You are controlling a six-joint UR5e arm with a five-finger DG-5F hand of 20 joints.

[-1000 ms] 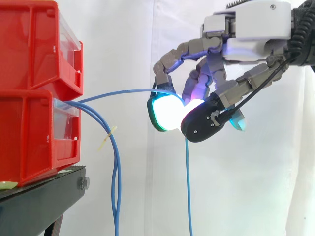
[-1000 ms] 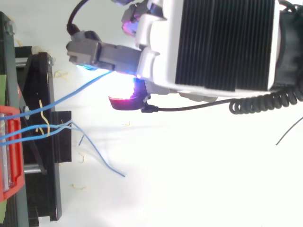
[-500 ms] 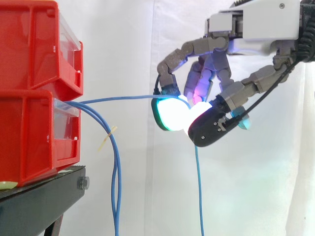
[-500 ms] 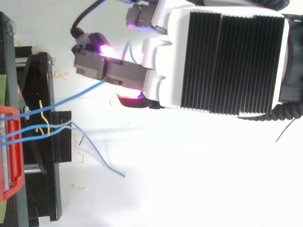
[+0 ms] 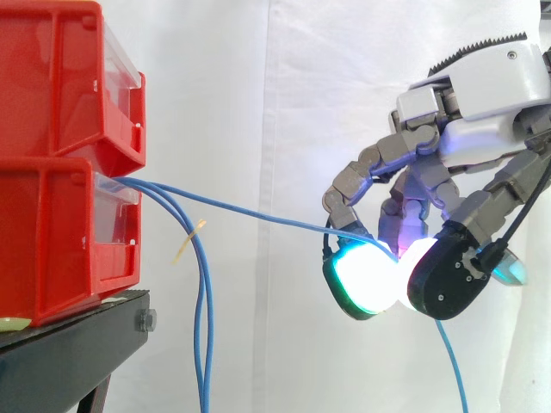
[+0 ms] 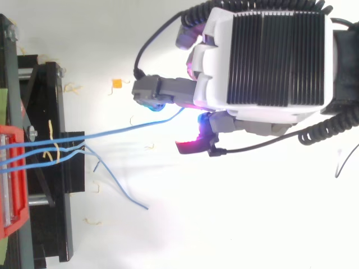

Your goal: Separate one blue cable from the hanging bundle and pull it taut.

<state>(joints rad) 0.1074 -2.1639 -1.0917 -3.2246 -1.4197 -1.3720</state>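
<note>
Pinching one blue cable (image 5: 250, 212) firmly between curled fingertips (image 5: 362, 280) and thumb pad of the hand (image 5: 478, 120). Holding it stretched almost straight, from the pads up and away to the lower red bin (image 5: 52, 232). Letting its tail dangle just below the fingers. Well apart from the hanging bundle (image 5: 203, 310) beside that bin.
</note>
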